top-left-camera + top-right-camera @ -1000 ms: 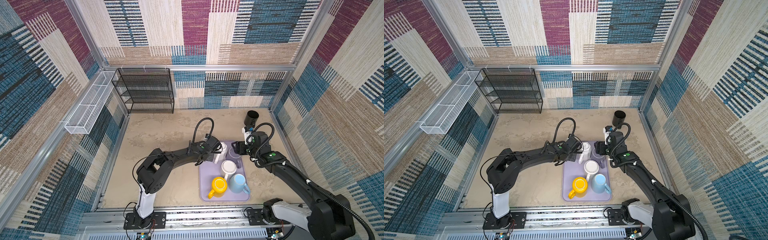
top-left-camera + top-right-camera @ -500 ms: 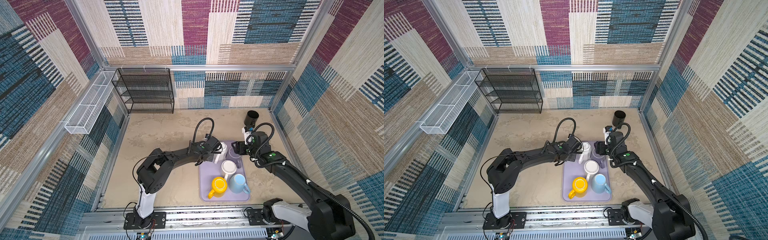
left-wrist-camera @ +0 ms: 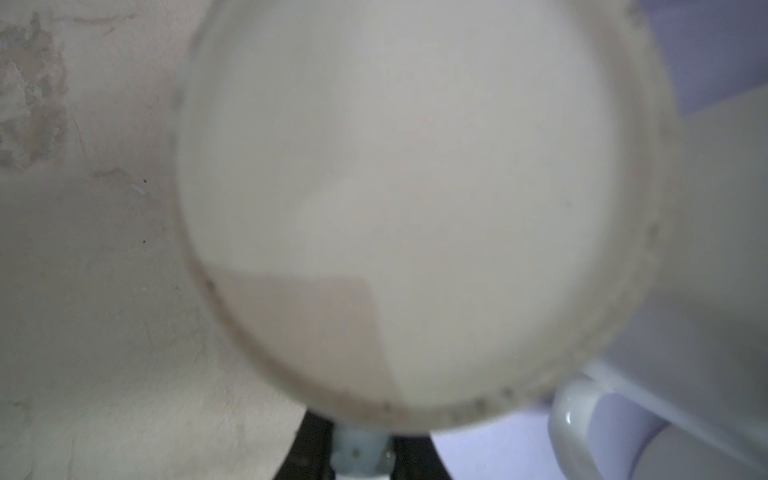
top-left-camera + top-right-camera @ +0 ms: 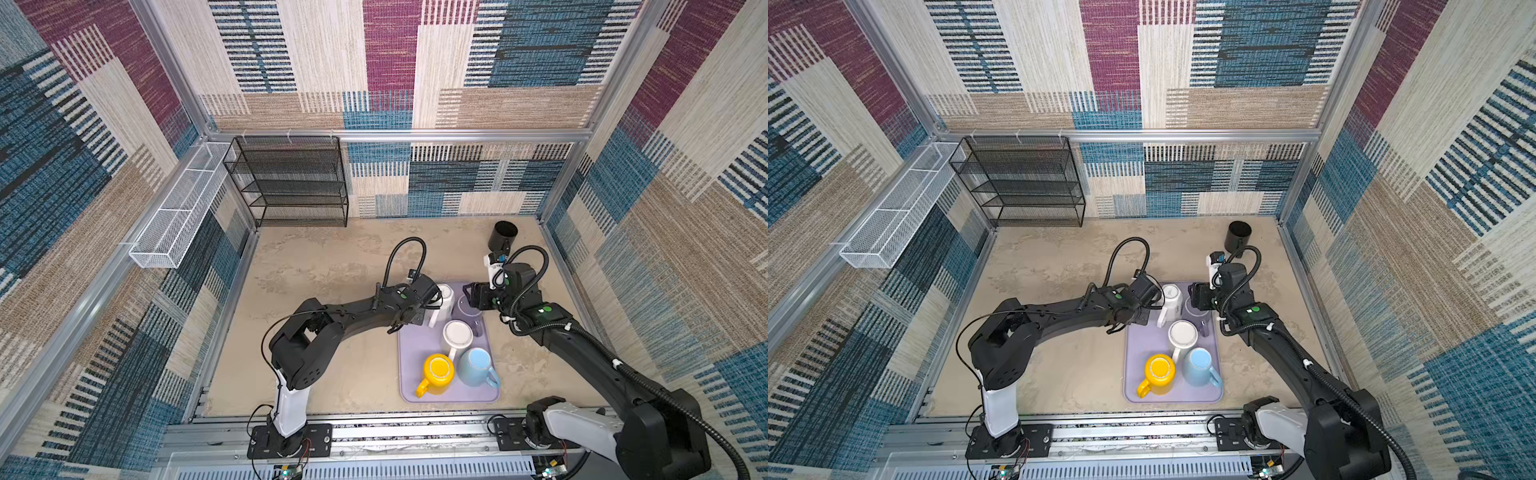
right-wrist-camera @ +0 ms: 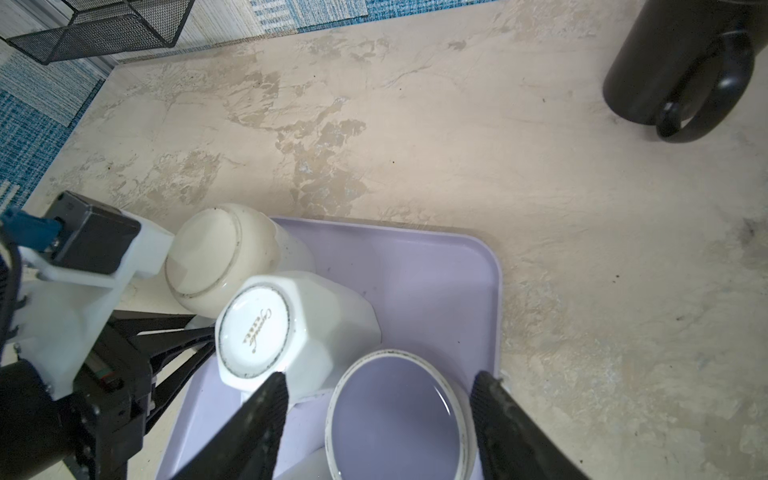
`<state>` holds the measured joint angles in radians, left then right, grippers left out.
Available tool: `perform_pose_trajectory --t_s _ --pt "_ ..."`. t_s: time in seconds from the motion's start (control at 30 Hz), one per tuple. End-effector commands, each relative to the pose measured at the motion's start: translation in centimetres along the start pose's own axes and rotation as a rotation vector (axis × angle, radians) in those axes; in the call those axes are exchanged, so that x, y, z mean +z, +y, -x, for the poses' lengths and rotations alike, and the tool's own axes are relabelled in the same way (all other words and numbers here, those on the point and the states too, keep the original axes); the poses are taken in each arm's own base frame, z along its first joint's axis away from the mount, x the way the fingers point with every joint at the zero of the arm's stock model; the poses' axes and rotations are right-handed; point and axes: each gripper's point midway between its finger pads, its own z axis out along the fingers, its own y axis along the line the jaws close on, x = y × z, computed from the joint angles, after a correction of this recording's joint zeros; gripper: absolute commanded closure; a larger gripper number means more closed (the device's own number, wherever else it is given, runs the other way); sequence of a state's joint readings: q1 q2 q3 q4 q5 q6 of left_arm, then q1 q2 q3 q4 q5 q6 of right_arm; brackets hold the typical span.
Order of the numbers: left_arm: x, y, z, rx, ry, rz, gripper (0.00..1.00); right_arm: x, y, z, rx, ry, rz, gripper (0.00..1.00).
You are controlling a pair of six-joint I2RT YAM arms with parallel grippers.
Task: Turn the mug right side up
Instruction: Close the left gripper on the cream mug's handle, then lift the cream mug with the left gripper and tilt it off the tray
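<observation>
A cream mug [image 5: 216,257] leans base-up at the far left corner of the lilac tray [image 5: 436,282]. Its blurred base [image 3: 395,199] fills the left wrist view. My left gripper [image 3: 359,451] is shut on a pale piece just under that base, which looks like the mug's handle. In the right wrist view the left gripper [image 5: 205,334] reaches in low from the side. Beside the cream mug a white faceted mug [image 5: 291,328] lies tilted, base showing. My right gripper [image 5: 379,376] is open, one jaw on each side of a base-up lilac mug [image 5: 395,419] without touching it.
Nearer the front of the tray [image 4: 409,390] stand a round white mug [image 4: 457,336], a yellow mug [image 4: 436,370] and a blue mug [image 4: 478,365]. A black mug [image 4: 503,235] stands upright at the back right. A black wire rack [image 4: 291,183] and a white wire basket [image 4: 183,208] line the back left.
The left jaws have drawn a little closer together. The left arm has shifted slightly to the left. Neither the right arm nor any mug has visibly moved.
</observation>
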<state>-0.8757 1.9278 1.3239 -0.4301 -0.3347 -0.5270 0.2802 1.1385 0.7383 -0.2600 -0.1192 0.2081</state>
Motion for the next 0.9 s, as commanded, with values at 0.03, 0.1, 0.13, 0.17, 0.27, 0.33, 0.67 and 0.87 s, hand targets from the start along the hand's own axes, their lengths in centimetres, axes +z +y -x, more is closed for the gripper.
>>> perform_pose_trajectory --t_s 0.03,0.1,0.13,0.17,0.27,0.33,0.67,0.87 --pt "-0.6 1.0 0.0 0.010 -0.016 0.033 1.00 -0.1 0.0 0.4 -0.001 -0.018 -0.007 0.28" --pt "-0.8 1.4 0.0 0.003 -0.032 0.040 1.00 -0.1 0.0 0.4 -0.002 -0.018 -0.006 0.28" --pt "-0.9 1.5 -0.1 0.001 -0.039 0.038 1.00 -0.1 0.0 0.4 -0.002 -0.019 -0.006 0.28" --pt "-1.0 1.6 -0.1 -0.007 -0.046 0.034 1.00 -0.1 0.1 0.5 -0.002 -0.020 -0.005 0.28" --pt "-1.2 1.7 -0.2 -0.016 -0.059 0.020 1.00 0.0 0.0 0.5 -0.003 -0.019 -0.006 0.28" --pt "-1.4 1.7 -0.2 -0.017 -0.064 0.010 1.00 0.0 0.0 0.5 -0.003 -0.019 -0.004 0.28" --pt "-1.8 2.2 -1.1 -0.064 -0.069 -0.064 1.00 0.0 0.1 0.4 -0.005 -0.015 -0.002 0.28" --pt "-2.3 2.8 -1.1 -0.100 -0.079 -0.109 1.00 0.0 0.1 0.4 -0.005 -0.012 -0.002 0.28"
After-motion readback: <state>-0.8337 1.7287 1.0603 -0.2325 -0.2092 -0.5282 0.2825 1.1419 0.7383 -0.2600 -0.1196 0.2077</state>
